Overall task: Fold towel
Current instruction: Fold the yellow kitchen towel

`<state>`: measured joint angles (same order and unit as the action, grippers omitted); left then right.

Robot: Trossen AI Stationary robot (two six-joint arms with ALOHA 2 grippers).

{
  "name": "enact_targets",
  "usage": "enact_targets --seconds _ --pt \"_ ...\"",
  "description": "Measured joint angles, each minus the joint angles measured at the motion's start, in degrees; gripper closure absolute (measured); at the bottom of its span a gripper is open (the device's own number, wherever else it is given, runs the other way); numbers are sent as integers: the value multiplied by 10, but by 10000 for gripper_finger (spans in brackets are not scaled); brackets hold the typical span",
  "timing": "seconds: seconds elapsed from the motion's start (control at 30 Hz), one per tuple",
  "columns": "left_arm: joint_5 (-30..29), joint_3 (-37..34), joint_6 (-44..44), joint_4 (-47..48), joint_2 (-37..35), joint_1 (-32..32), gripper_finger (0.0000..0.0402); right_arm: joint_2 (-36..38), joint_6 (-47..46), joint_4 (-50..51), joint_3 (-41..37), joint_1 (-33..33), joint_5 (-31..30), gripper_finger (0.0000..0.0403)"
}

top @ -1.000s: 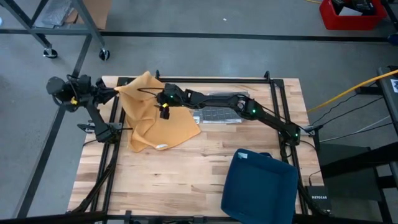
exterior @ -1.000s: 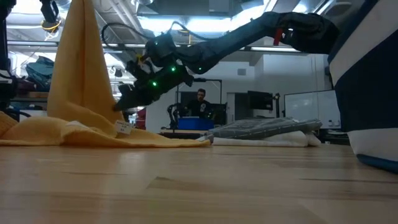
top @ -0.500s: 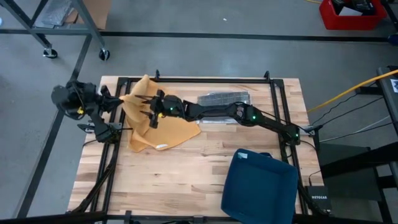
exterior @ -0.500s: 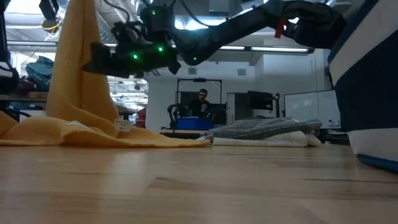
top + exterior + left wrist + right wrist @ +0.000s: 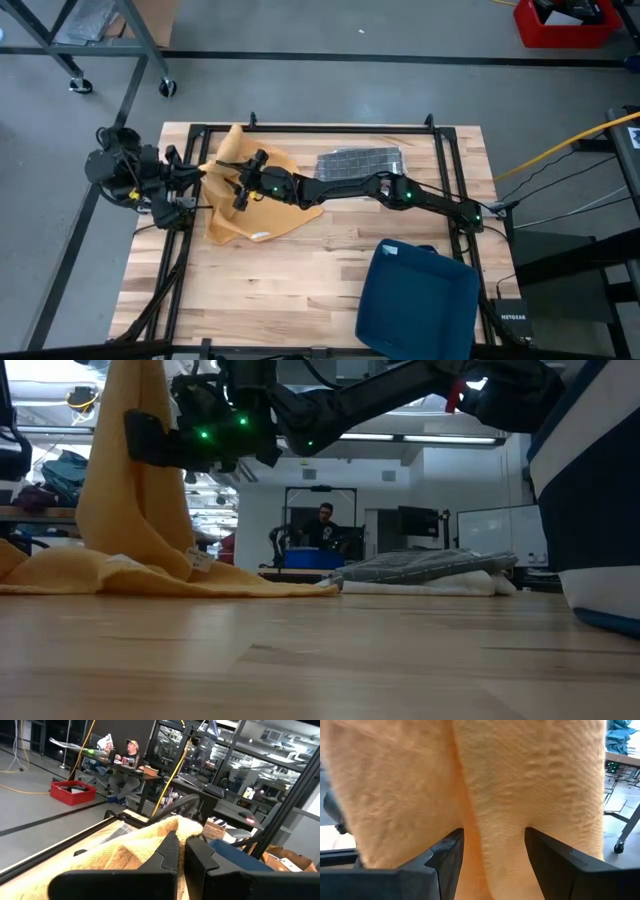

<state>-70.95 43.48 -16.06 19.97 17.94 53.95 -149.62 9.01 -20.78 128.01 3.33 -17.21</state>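
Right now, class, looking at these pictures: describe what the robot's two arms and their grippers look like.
Both arms are dark, slim and jointed. The right arm carries small green lights along its length and a red mark near its base in the low view. The left arm has a yellow spot and black cables. The right gripper and the left gripper each have two flat, black, angular fingers.

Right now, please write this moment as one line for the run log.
left gripper: shut on towel, lifted | right gripper: jaws open around hanging fold | fold: not yet done

Orange-yellow towel [image 5: 250, 205], navy bag [image 5: 420, 300], pale wood table [image 5: 300, 275].
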Motion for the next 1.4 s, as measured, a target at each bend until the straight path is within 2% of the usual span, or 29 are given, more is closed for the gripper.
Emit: enact_targets --seconds 0.17,0.4,0.63,0.93,1.4 --pt "-1 0 12 -40 25 0 402 0 -30 -4 0 0 -3 189" --pt "-1 0 103 -162 44 0 401 0 -61 -2 0 0 -61 189" --pt "6 0 160 -241 49 0 401 0 -62 2 0 1 -62 189" --pt "54 0 210 -345 49 0 402 0 -62 62 0 7 -63 189" --pt "75 9 225 -367 49 0 401 -26 -119 115 -1 26 -28 189"
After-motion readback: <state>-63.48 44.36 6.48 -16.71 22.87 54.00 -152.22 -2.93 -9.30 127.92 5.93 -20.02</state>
